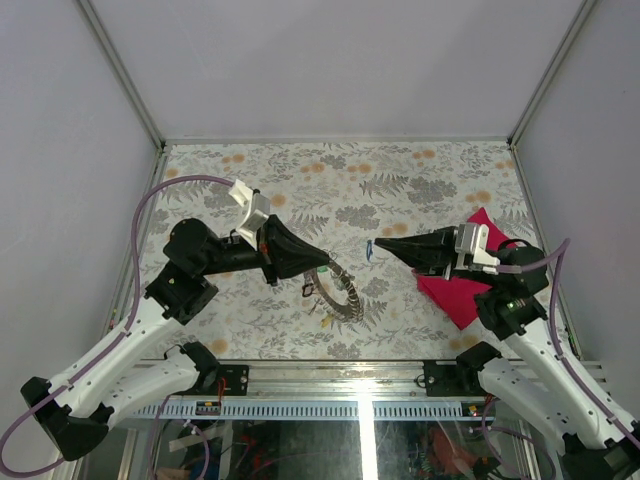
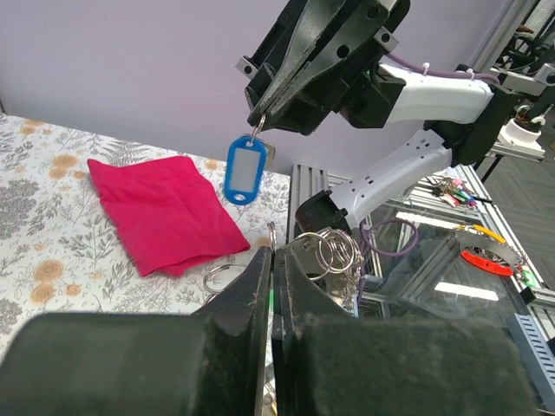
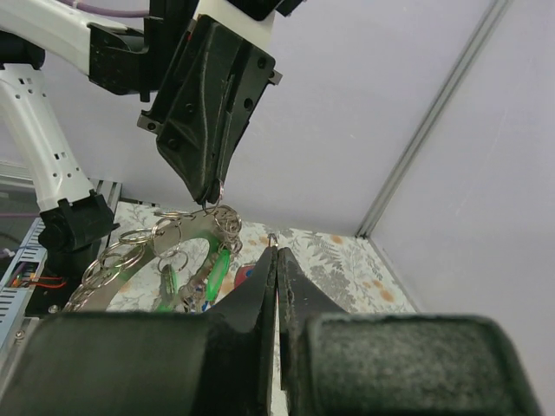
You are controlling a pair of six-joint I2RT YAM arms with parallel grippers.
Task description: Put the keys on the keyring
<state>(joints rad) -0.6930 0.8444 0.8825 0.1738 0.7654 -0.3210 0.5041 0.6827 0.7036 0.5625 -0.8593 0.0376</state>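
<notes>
Grey metal keyring (image 1: 350,293), shaped as a broad flat band bent into a large loop and strung with many thin wire split rings; pinched at its upper edge by the left gripper (image 1: 322,264), whose black tapered fingers (image 3: 204,165) press together on the metal with no gap showing; hung tilted from those tips over the front middle of the table (image 1: 400,190), a flat surface printed with grey ferns and orange blooms; cannot tell whether the loop's low end touches the print. Two glossy green tags (image 3: 217,269), slim and rounded, dangling from the band in the right wrist view. Right gripper (image 1: 380,243) closed to a hairline seam on a tiny wire ring, with the blue key (image 2: 244,169) swinging under it: smooth bright plastic head, rounded oblong, pale window in the middle, a sliver of dull metal behind. Blue key held clear of the table, just beside the keyring and apart from it in the top view. Red cloth (image 1: 460,290), soft, matte and folded to a rough square, flat on the table's right side beneath the right arm
</notes>
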